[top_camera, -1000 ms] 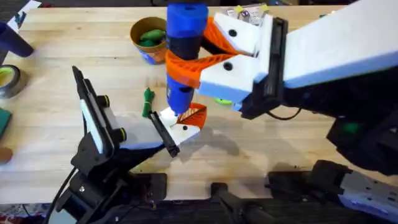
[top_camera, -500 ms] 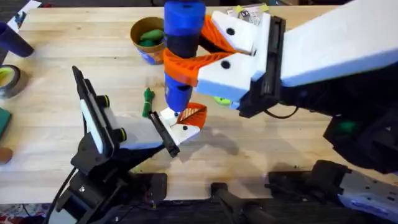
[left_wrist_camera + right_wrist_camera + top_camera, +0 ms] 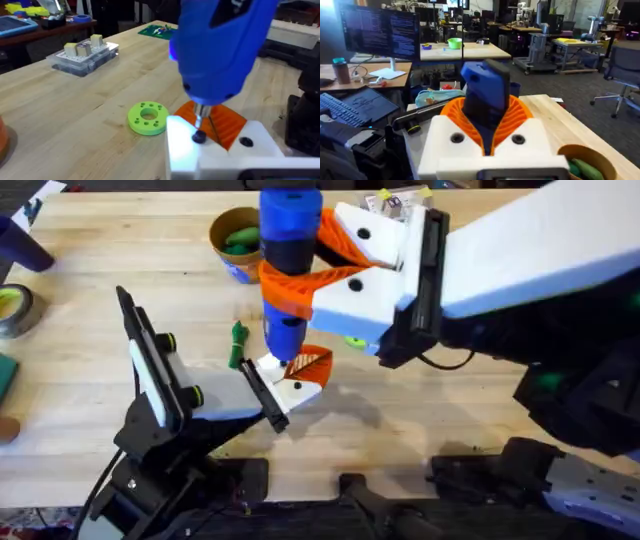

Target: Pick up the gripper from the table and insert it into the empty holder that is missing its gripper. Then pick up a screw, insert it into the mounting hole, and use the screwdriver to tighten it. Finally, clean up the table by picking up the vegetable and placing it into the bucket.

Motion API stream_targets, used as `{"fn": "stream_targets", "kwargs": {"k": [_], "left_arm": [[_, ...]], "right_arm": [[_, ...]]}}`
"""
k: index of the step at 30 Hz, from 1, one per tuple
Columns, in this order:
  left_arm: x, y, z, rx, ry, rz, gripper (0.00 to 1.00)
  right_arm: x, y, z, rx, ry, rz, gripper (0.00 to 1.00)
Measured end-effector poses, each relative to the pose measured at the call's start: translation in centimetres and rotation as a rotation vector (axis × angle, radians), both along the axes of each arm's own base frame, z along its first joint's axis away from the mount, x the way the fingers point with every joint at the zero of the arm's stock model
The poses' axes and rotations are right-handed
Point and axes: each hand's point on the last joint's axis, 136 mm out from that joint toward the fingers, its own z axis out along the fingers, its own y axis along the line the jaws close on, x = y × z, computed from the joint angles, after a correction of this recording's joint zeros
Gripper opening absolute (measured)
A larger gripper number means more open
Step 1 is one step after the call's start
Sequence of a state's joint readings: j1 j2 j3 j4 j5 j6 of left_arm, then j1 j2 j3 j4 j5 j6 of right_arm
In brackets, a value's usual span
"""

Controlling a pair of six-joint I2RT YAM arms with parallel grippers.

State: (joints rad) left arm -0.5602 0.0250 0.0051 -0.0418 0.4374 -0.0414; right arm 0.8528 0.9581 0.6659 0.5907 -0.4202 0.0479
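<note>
Over holder (image 3: pixel 215 395), right tool (image 3: pixel 300 270) clamping screwdriver (image 3: pixel 288 240)

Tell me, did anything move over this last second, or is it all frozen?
The right gripper, fingers clamped on the screwdriver, drifted slightly left with its arm; the tip stays on the gripper in the holder. The vegetable, bucket and lime ring stayed put.

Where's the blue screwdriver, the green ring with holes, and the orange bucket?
screwdriver (image 3: pixel 289 240), overhead view, on its blue handle.
lime-green ring (image 3: pixel 147 118), left wrist view, on its flat top.
bucket (image 3: pixel 222 225), overhead view, on its yellowish rim.
</note>
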Motion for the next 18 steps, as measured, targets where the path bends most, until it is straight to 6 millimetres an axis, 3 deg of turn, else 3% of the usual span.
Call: {"fn": "stream_targets", "kwargs": {"k": [18], "left_arm": [[0.0, 0.01, -0.11, 0.002, 0.004, 0.0, 0.012]], "right_arm": [[0.29, 0.32, -0.63, -0.013, 0.022, 0.001, 0.048]]}}
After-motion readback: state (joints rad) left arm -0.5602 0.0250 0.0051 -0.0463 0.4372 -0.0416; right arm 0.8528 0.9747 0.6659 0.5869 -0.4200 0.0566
